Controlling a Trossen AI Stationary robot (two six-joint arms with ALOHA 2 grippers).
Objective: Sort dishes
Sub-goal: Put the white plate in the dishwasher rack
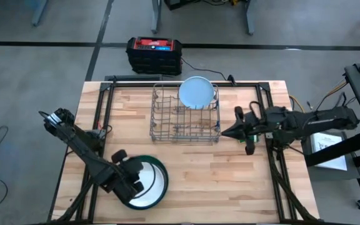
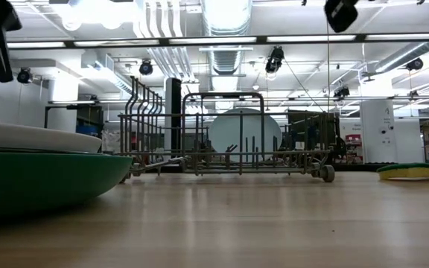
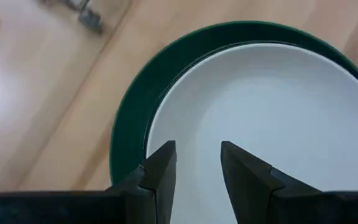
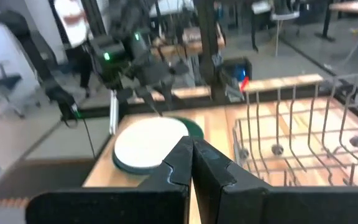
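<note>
A white plate (image 1: 152, 182) lies inside a larger dark green plate (image 1: 162, 167) near the table's front left; the green one rests flat on the wood. My left gripper (image 3: 197, 163) hangs just above the white plate's left part, fingers pointing down, open, nothing between them. A pale blue plate (image 1: 196, 92) stands on edge in the far side of the grey wire rack (image 1: 185, 115). My right gripper (image 1: 230, 132) is shut and empty, held level in the air just right of the rack, pointing at it.
A yellow-green sponge (image 2: 419, 171) lies on the table's right side. A black and red box (image 1: 154, 53) sits on the floor beyond the far edge. Bare wood stretches between the rack and the stacked plates and along the front right (image 1: 230, 187).
</note>
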